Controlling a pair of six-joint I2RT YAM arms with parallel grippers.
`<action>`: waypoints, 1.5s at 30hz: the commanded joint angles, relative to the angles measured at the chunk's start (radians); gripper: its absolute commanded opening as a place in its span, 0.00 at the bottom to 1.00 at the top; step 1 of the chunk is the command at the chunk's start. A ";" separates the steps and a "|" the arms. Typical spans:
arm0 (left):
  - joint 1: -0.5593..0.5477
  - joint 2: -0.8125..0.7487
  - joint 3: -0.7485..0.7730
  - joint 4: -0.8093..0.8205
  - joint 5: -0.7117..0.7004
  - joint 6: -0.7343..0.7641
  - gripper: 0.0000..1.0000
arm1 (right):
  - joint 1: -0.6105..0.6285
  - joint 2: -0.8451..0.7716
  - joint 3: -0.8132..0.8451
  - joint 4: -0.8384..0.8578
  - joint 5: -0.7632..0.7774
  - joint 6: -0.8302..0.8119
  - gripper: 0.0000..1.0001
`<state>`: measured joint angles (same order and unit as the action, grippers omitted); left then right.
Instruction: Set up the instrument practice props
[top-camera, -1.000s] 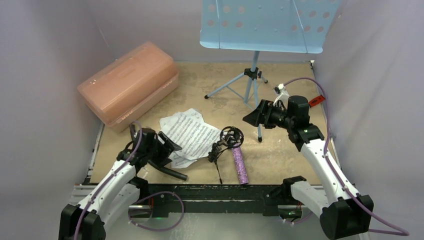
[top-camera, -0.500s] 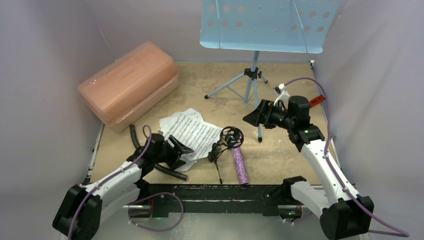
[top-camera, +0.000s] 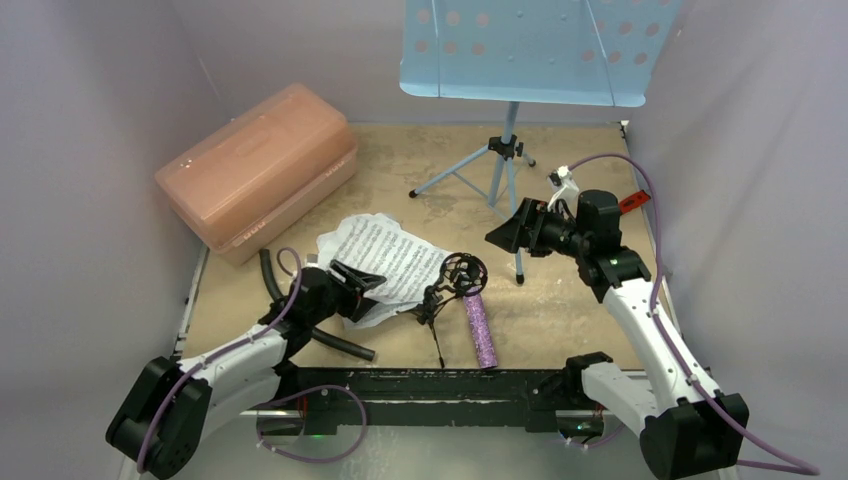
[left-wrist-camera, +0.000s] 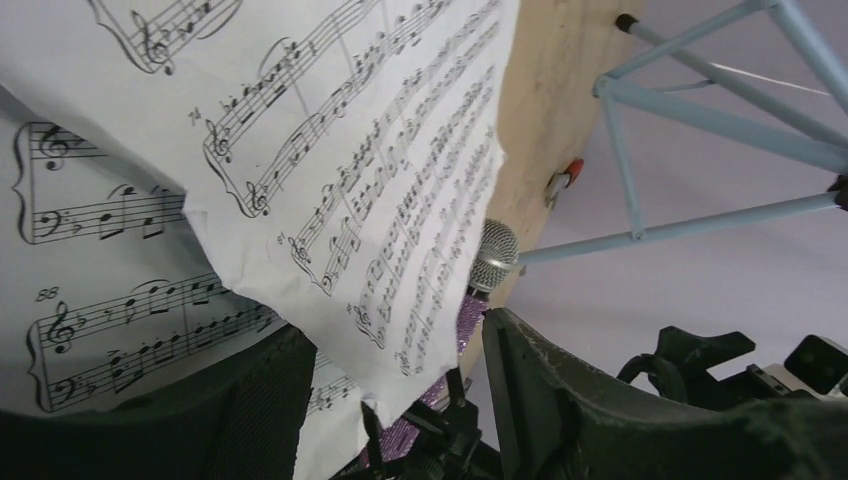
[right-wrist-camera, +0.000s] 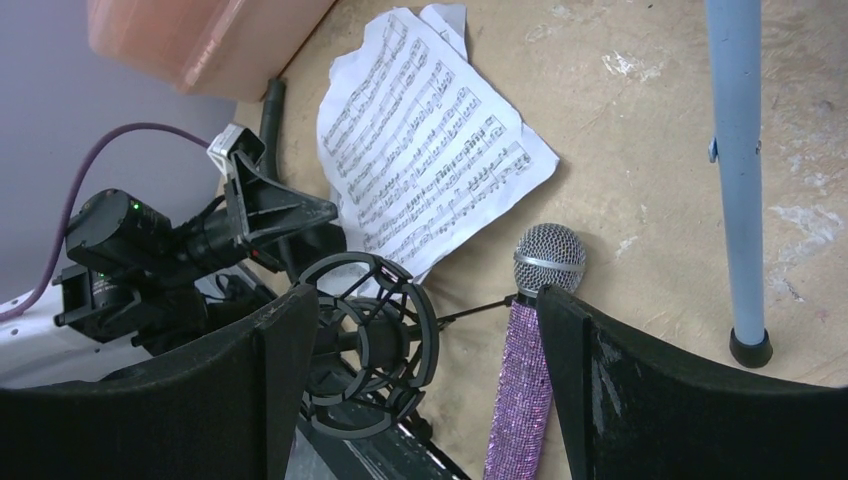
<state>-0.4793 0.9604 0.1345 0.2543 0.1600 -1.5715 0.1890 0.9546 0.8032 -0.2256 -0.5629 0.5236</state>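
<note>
Left tool (top-camera: 365, 284), set at the near-left edge of the white sheet-music pages (top-camera: 388, 258). The pages lie loosely fanned on the sandy-brown worktop (top-camera: 590, 300), between the pink translucent plastic box (top-camera: 255, 170) and the small black tripod mic stand with ring mount (top-camera: 455, 278). In my left wrist view, a drooping corner of the top page sits between my fingers (left-wrist-camera: 255, 400). They stand part-way apart and are not pinched on the paper, so I hold nothing yet.

My right tool (top-camera: 505, 232) hangs wide and empty above the glittery purple microphone (top-camera: 481, 330). The microphone lies flat near the front edge, just beside the mic stand, which stands upright. The light blue perforated music stand on its tripod (top-camera: 520, 50) is upright at the back, with no page on it that I can see.

Handling, as I judge it: the pages are light, limp and slick against one another — a grip on one corner may lift the top sheet alone. The paper will sag once raised, and a hard pinch will crease it. The best hold is at an edge where all the sheets overlap, my tool closed flat across the stack. The black curved hose (top-camera: 345, 346) lies just beside my left arm — a possible snag.
</note>
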 joint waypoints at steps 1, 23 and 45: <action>-0.003 -0.035 -0.004 0.132 -0.108 -0.047 0.59 | 0.003 -0.005 0.050 0.010 -0.021 0.004 0.83; 0.032 0.125 -0.128 0.456 -0.253 -0.119 0.46 | 0.003 0.017 0.107 0.020 -0.039 -0.009 0.83; 0.135 0.320 -0.065 0.716 -0.218 0.188 0.35 | 0.003 0.029 0.169 -0.001 -0.046 -0.016 0.84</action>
<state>-0.3534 1.2140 0.0185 0.8021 -0.0841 -1.5051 0.1894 0.9829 0.9165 -0.2352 -0.5797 0.5194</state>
